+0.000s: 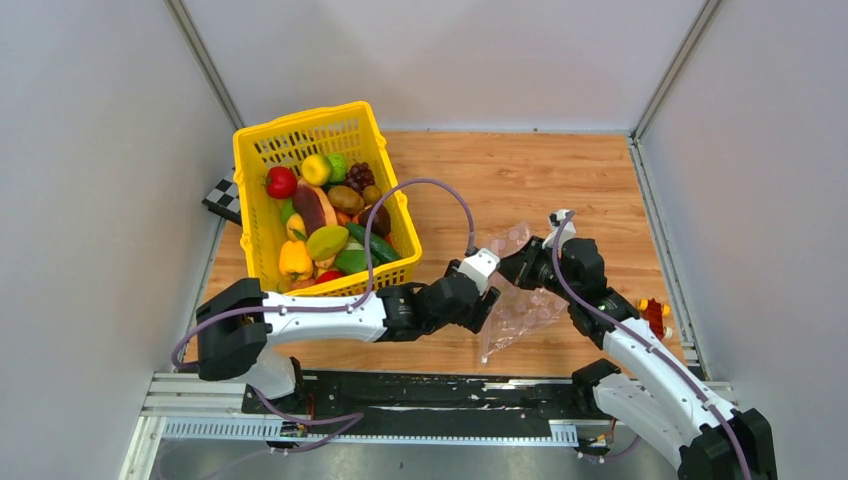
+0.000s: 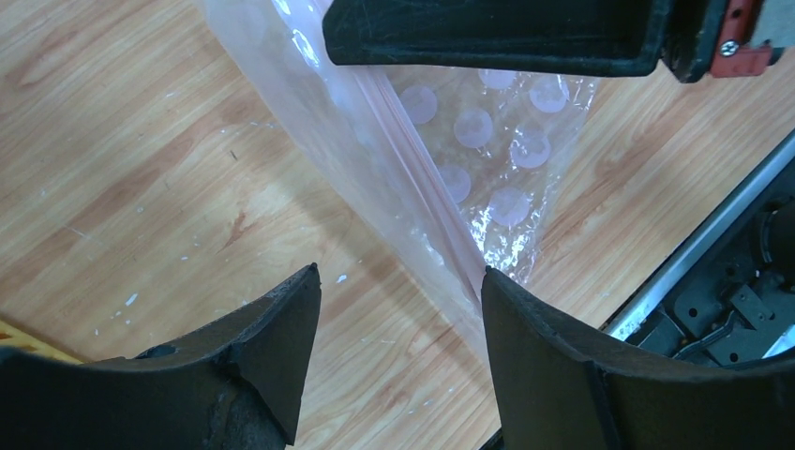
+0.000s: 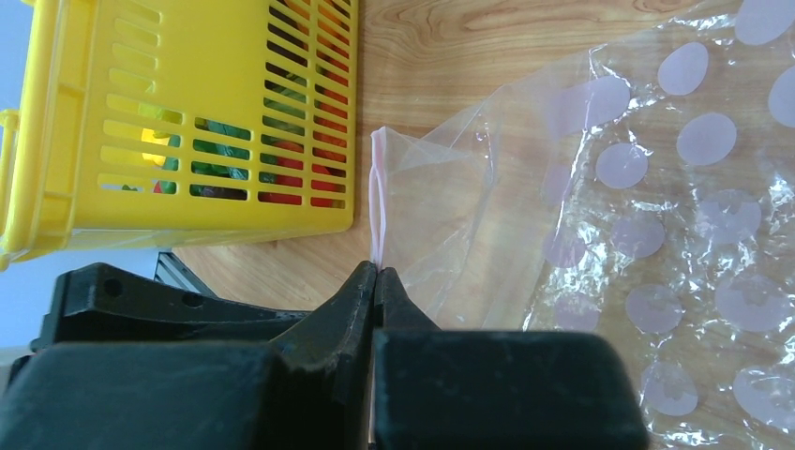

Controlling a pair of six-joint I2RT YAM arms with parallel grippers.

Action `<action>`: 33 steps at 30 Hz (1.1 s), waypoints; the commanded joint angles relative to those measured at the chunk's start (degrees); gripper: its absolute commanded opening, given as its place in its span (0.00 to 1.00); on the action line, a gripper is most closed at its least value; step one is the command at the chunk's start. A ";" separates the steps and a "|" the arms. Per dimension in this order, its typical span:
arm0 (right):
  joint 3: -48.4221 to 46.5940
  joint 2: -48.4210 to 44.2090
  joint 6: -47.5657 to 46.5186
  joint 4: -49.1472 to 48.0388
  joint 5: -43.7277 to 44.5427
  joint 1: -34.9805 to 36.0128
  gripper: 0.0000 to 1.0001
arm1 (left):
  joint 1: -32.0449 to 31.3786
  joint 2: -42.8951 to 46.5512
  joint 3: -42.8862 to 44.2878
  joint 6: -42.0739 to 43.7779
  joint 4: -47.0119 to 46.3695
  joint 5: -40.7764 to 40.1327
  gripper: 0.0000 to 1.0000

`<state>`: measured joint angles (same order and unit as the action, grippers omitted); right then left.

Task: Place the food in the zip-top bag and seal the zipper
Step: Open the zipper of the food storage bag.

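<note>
The clear dotted zip-top bag [image 1: 515, 305] hangs between my two grippers above the wooden table; it also shows in the left wrist view [image 2: 487, 141] and the right wrist view [image 3: 647, 225]. My right gripper [image 3: 377, 272] is shut on its pinkish zipper strip [image 3: 377, 197], near the bag's top in the top view [image 1: 520, 262]. My left gripper [image 2: 398, 281] is open, its right finger [image 2: 525, 347] touching the zipper edge [image 2: 412, 178]; in the top view it sits at the bag's left [image 1: 483, 300]. The food [image 1: 320, 220] lies in the yellow basket.
The yellow lattice basket [image 1: 258, 150] stands at the back left, also in the right wrist view [image 3: 187, 66]. Small orange-red blocks [image 1: 655, 315] lie by the right wall. A metal rail [image 1: 400, 395] runs along the near table edge.
</note>
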<state>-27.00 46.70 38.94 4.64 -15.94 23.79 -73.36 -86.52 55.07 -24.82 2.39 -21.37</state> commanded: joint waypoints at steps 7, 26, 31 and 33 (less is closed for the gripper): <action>0.18 -0.22 -0.04 -3.28 -1.09 -0.15 0.00 | -0.21 -2.33 3.59 -0.60 0.10 -1.91 0.68; -0.42 -1.24 -0.93 -2.64 -2.65 -0.07 0.00 | -0.23 -3.79 4.76 0.48 2.75 -2.76 0.46; -0.42 -1.34 -1.10 -2.54 -2.38 -0.06 0.00 | -0.20 -3.93 4.23 0.30 2.66 -2.64 0.36; -0.59 -1.46 -1.54 -2.09 -2.42 -0.10 0.01 | -0.20 -3.63 4.20 0.45 2.78 -3.22 0.29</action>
<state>-27.00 46.28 38.79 4.36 -18.06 23.79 -73.36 -90.17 57.80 -24.25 5.98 -23.40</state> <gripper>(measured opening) 0.009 0.339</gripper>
